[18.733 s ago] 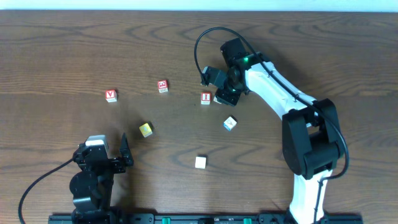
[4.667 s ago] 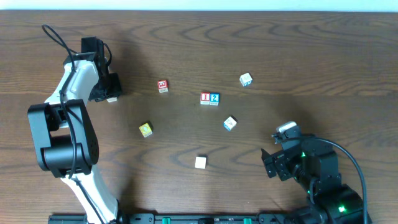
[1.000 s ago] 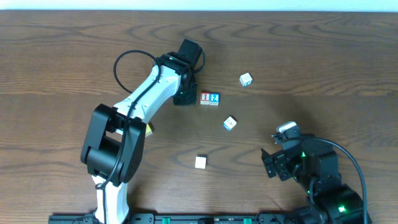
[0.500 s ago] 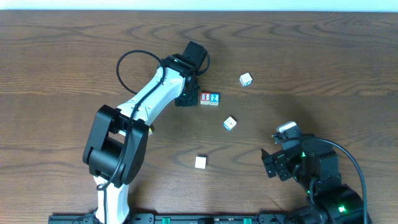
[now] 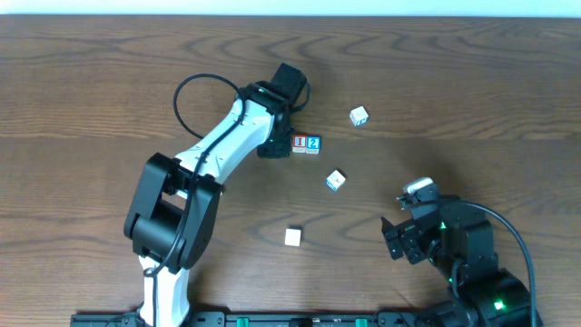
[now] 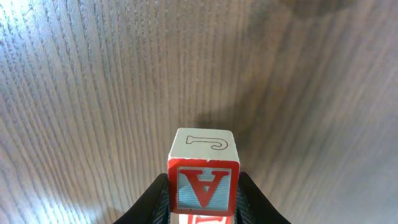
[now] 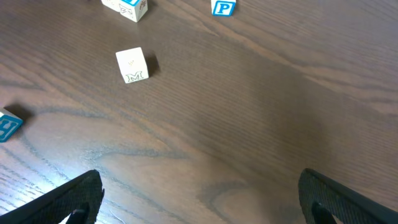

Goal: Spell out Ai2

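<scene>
The left gripper (image 5: 274,145) is clamping a red letter A block (image 6: 204,186) between its fingers, holding it low over the wooden table (image 5: 472,82) just left of the I block (image 5: 300,143) and the 2 block (image 5: 313,143), which are sitting side by side. The right gripper (image 5: 398,238) is resting near the table's front right, jaws spread wide, gripping nothing. A white M block (image 7: 132,65) is lying in front of it.

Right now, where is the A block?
The A block is held between the left fingers in the left wrist view; overhead, they sit just left of the I block and 2 block.
</scene>
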